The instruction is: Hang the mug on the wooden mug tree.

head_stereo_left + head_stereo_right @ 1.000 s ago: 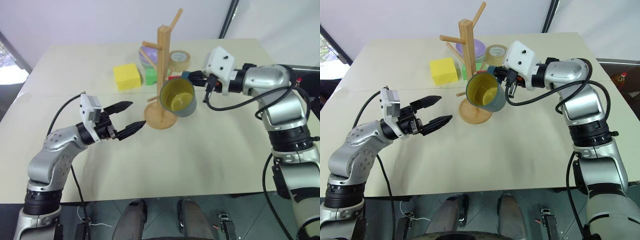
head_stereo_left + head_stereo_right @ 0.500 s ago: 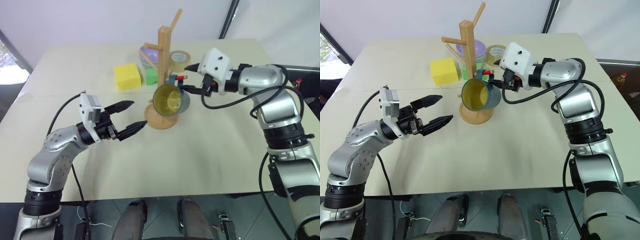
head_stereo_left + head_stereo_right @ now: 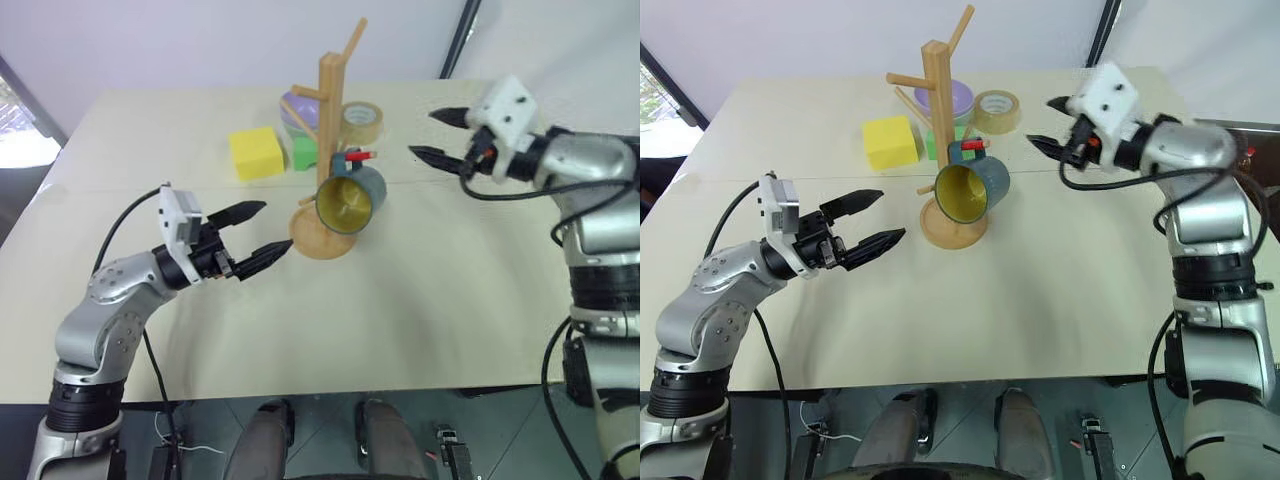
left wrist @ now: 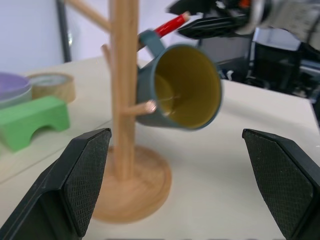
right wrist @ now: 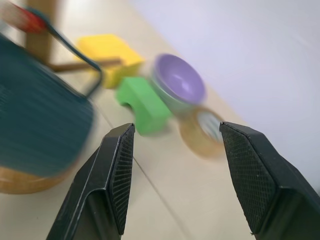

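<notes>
1. Head views: mug (image 3: 349, 200) is seen hung by its handle on a peg of the wooden mug tree (image 3: 328, 120); right gripper (image 3: 438, 135), spread and empty, is apart.
2. Left wrist view: left gripper (image 3: 254, 232) is seen spread, empty.
3. Right wrist view: nothing is held. Hanging is judged done.

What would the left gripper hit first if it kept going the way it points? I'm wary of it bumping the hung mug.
Probably the wooden mug tree: the open left gripper points at its post and base, with the mug hanging just beyond; depth is uncertain.
</notes>
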Robot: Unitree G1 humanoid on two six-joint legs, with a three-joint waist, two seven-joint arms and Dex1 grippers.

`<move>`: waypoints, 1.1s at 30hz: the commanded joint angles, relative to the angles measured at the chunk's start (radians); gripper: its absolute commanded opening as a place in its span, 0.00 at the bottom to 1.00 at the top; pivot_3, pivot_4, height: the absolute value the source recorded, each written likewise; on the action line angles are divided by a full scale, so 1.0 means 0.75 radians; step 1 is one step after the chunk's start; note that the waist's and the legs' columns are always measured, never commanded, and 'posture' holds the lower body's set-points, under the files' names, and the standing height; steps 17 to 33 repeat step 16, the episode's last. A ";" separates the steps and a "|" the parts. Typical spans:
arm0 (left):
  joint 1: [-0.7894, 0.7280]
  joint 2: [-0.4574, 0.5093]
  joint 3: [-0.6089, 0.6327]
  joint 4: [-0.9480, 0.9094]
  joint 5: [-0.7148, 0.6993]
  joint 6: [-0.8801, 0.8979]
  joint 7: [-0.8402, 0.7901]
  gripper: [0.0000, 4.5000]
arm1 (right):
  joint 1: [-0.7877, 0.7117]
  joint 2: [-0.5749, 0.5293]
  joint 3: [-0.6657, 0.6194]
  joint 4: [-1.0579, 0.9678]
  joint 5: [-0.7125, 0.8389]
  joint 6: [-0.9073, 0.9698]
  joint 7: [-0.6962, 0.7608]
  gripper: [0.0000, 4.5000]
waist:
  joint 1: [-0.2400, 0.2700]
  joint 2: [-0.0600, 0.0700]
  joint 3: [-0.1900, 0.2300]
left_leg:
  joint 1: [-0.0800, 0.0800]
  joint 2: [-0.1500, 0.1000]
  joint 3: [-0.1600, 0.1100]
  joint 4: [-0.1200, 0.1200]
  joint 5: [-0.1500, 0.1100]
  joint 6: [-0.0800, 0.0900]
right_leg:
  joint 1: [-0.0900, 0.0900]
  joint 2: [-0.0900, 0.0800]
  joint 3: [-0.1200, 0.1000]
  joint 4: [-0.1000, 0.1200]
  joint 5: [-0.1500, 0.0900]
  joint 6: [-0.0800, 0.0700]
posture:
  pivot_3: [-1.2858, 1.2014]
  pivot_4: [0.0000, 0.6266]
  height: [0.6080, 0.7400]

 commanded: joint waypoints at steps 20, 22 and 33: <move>0.268 -0.146 0.078 0.295 0.297 -0.270 0.266 1.00 | 0.606 0.359 -0.157 -0.012 0.158 -0.234 -0.266 0.62 | -0.005 0.000 0.000 | 0.024 0.002 0.006 0.002 0.005 0.002 | 0.014 0.003 0.013 0.013 -0.001 -0.009 | 0.52 0.24 1.00; 0.268 -0.146 0.078 0.295 0.297 -0.270 0.266 1.00 | 0.606 0.359 -0.157 -0.012 0.158 -0.234 -0.266 0.62 | -0.005 0.000 0.000 | 0.024 0.002 0.006 0.002 0.005 0.002 | 0.014 0.003 0.013 0.013 -0.001 -0.009 | 0.52 0.24 1.00; 0.268 -0.146 0.078 0.295 0.297 -0.270 0.266 1.00 | 0.606 0.359 -0.157 -0.012 0.158 -0.234 -0.266 0.62 | -0.005 0.000 0.000 | 0.024 0.002 0.006 0.002 0.005 0.002 | 0.014 0.003 0.013 0.013 -0.001 -0.009 | 0.52 0.24 1.00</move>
